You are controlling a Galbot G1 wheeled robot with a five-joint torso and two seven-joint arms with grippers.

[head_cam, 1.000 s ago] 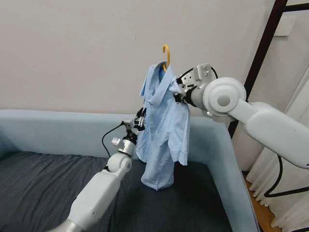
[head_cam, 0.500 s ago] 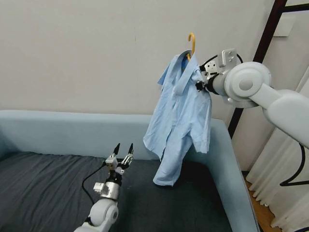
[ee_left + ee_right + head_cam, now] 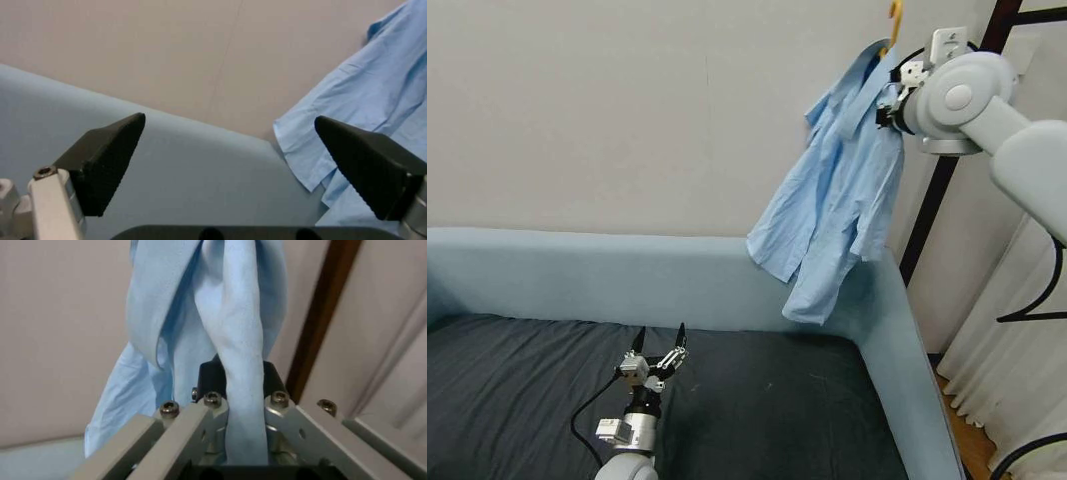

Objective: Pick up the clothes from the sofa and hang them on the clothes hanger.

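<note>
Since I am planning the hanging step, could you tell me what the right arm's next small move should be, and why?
Probably carry the shirt a little to the right, toward the dark rack post. The right gripper is shut on the shirt near the collar; it hangs on its orange hanger clear above the sofa. The left gripper is open, low over the seat.

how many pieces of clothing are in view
1. A blue shirt hangs from a yellow hanger, gripped by the right hand high above the sofa's right end. More could lie on sofa parts outside the pictures.
</note>
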